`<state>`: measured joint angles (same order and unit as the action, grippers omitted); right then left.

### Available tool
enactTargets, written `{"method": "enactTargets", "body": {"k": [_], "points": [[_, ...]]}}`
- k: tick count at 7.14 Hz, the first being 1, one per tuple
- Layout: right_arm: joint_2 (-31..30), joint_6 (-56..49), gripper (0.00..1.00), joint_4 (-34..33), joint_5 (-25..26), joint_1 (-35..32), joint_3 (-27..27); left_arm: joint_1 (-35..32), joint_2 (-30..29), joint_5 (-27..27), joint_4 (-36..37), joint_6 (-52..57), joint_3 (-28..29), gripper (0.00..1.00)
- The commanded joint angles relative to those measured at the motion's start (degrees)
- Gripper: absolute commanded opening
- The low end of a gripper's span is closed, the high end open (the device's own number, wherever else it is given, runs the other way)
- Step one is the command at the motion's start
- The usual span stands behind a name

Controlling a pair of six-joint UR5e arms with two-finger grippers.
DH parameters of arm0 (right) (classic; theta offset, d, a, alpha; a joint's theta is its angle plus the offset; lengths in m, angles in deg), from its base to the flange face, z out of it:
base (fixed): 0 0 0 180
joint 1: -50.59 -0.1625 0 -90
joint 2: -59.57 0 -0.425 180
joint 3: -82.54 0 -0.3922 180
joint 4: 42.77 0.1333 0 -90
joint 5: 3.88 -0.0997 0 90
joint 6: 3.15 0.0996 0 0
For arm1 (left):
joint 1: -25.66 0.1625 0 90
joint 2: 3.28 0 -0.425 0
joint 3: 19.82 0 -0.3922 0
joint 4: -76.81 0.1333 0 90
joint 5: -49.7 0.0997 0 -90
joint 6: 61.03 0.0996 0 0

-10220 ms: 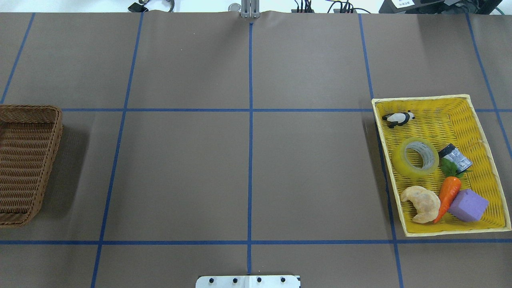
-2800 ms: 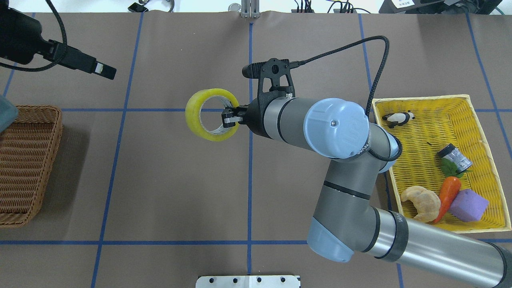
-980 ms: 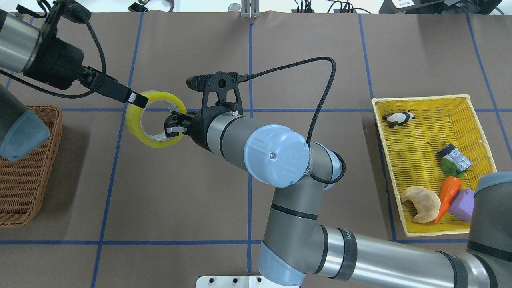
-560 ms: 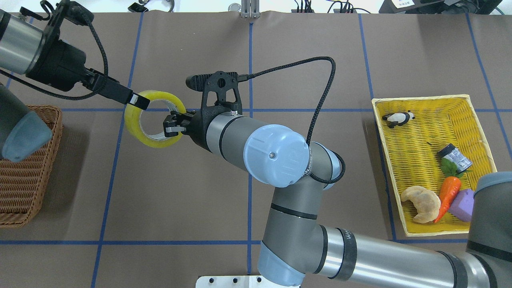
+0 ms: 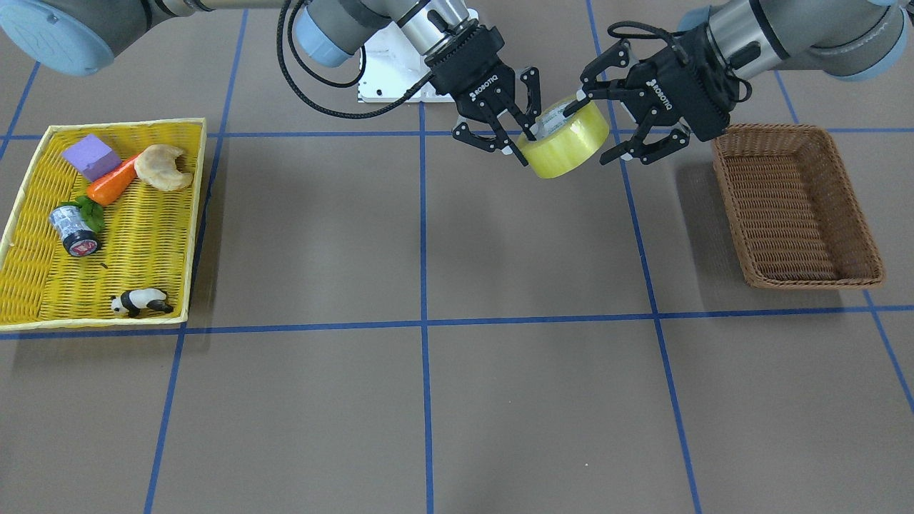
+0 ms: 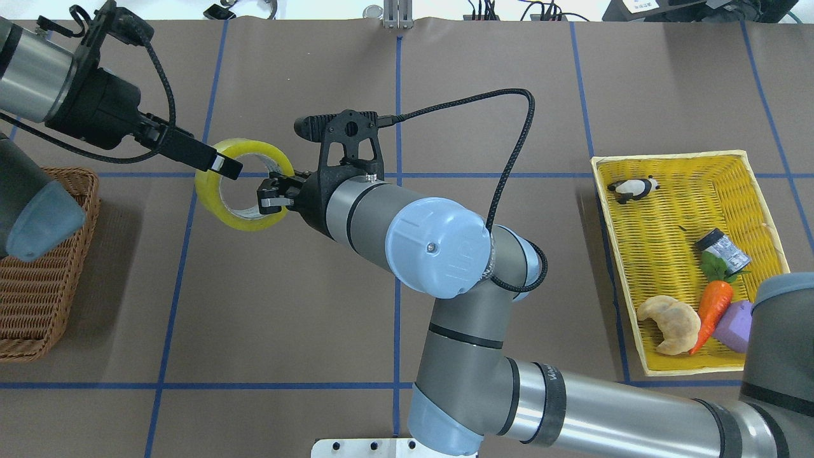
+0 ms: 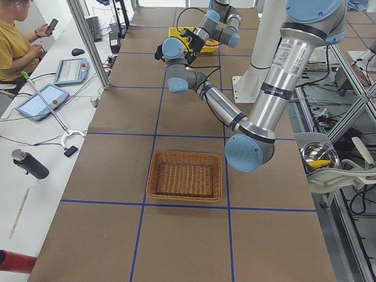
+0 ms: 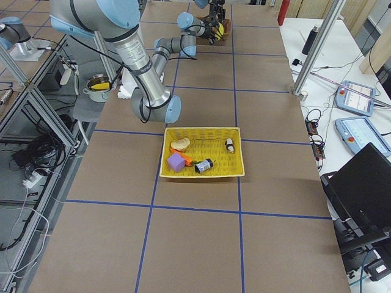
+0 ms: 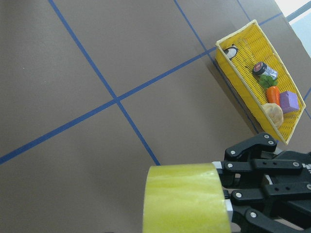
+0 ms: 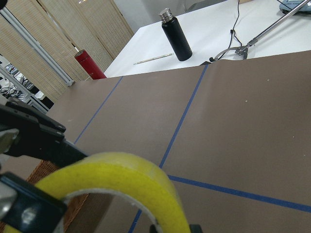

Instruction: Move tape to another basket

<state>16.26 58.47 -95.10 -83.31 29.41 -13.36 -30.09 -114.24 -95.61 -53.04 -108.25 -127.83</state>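
Tape [image 5: 564, 153] aloft, wall pinched by right gripper [image 5: 520, 143]. Front view shows left gripper [image 5: 590, 134] spread wide astride it; overhead shows one finger only.

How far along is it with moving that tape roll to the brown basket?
Done: the tape is out of the yellow tray, held aloft by the right gripper. In hand: the left gripper, fingers spread, straddles the roll's other side for a hand-over. Left: swap grips, then put it in the empty basket.
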Motion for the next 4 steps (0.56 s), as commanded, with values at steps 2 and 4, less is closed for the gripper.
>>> {"method": "enactTargets", "body": {"k": [2,4], "points": [[-1.86,0.69,1.00,3.62,0.07,-0.09,-0.25,0.03,0.04,0.03,0.04,-2.00,-0.10,0.00],[-2.48,0.69,1.00,3.99,-0.02,-0.09,-0.43,0.03,0.04,0.03,0.04,-2.00,-0.01,0.00]]}}
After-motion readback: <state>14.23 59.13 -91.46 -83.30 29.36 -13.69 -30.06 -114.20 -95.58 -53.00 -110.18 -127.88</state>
